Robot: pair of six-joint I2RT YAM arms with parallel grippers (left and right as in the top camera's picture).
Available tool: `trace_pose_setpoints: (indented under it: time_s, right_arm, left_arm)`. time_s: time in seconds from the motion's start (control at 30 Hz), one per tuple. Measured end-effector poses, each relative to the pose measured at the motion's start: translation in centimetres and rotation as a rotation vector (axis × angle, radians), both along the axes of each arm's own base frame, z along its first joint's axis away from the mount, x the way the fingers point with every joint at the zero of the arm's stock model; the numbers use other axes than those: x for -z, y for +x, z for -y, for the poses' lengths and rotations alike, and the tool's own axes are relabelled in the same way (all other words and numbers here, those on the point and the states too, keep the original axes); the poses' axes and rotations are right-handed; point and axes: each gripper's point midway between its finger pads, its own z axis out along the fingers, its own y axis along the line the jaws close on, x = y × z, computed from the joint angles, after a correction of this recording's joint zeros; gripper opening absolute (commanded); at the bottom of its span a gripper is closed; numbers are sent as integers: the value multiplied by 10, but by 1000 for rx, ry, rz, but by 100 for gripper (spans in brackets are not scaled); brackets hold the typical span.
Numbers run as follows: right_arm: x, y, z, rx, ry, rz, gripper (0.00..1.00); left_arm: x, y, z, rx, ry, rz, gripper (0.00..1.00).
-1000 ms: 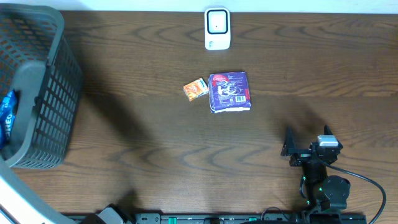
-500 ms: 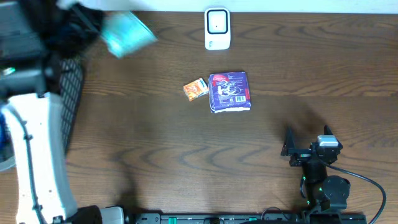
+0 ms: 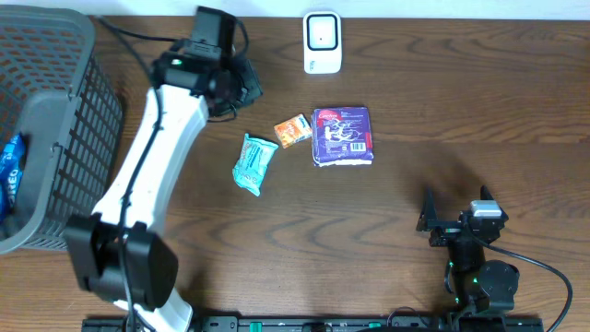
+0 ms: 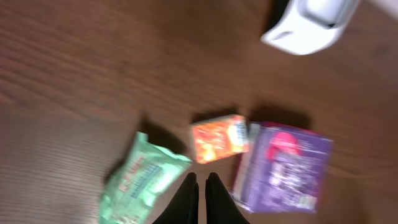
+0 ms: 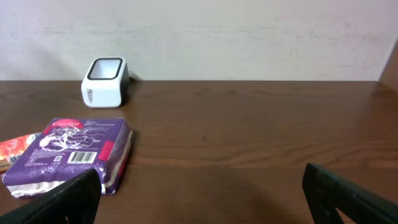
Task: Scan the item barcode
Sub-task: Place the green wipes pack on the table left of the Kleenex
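1. Dark brown wood-grain table (image 3: pixel 277 231) carries everything in view.
2. Grey plastic mesh basket (image 3: pixel 55 120) stands at the table's left edge, and a blue wrapped item (image 3: pixel 9 171) shows through its wall at the far left.
3. White left arm (image 3: pixel 152 157) reaches from the near edge diagonally toward the far side. The left gripper (image 4: pixel 201 180) hangs above the table with its black fingers pressed together and nothing between them. In the left wrist view the tips sit over the spot where the three packets meet.
4. Black right arm (image 3: pixel 479 272) sits at the near right, well apart from the packets. The right gripper (image 3: pixel 456 205) is spread wide and empty, low over bare wood.
5. Purple rectangular plastic packet (image 3: pixel 342 136) lies flat near the table's middle. Its white barcode label faces up and toward the right wrist camera.
6. Mint-green crinkled plastic packet (image 3: pixel 254 162) is the item to be scanned. It lies flat on the table, tilted, left of and nearer than the other two packets, and close to the left arm. Its barcode cannot be made out.
7. White boxy barcode scanner (image 3: pixel 322 42) stands at the far edge, beyond the purple packet and apart from it.
8. Small orange foil packet (image 3: pixel 292 131) lies just beside the purple packet's left edge, between it and the mint-green one.
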Motion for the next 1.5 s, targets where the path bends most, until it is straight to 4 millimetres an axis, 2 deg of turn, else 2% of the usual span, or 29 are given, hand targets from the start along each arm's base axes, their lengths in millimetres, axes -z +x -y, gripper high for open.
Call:
trace_pose_setpoints:
  time_s: [0.07,0.13,0.17,0.27,0.37,0.47,0.5,0.6,0.63,0.67,0.73,0.83,0.9,1.0,1.1,1.2,1.3,1.5]
  right_arm:
    - [0,0,0,0,0,0,99]
    - [0,0,0,0,0,0,99]
    - [0,0,0,0,0,0,99]
    - [0,0,0,0,0,0,99]
    - [0,0,0,0,0,0,99]
    - [0,0,0,0,0,0,99]
    - [0,0,0,0,0,0,99]
    - [0,0,0,0,0,0,99]
    - [0,0,0,0,0,0,99]
    - [0,0,0,0,0,0,99]
    - [0,0,0,0,0,0,99]
    - [0,0,0,0,0,0,99]
    - [0,0,0,0,0,0,99]
    - [0,0,0,0,0,0,99]
    - [0,0,0,0,0,0,99]
    - [0,0,0,0,0,0,99]
    - [0,0,0,0,0,0,99]
    - [0,0,0,0,0,0,99]
  left_arm:
    - [6,4,-7,4,49,5,9]
    - [5,9,-18,11,98,30,17]
    - [2,12,-25,16,123,43,25]
    - [-17,23,-52,-3,188,103,41]
    - [-57,39,-90,-72,221,217,52]
    - [-118,45,-140,-191,239,385,54]
    - [-138,43,-157,-230,249,438,57]
    - [-196,23,-214,-336,321,580,82]
    - [-208,15,-231,-357,356,605,89]
    - [-218,6,-247,-371,400,619,91]
    - [-225,-11,-278,-394,493,603,91]
    - [-207,-34,-327,-431,634,473,91]
    - [-182,-49,-358,-450,707,347,91]
    - [-136,-68,-401,-477,751,170,91]
    - [-88,-87,-434,-500,746,13,91]
    - [-41,-107,-455,-511,717,-123,87]
    - [-5,-120,-468,-513,681,-206,84]
    - [45,-119,-478,-476,591,-263,84]
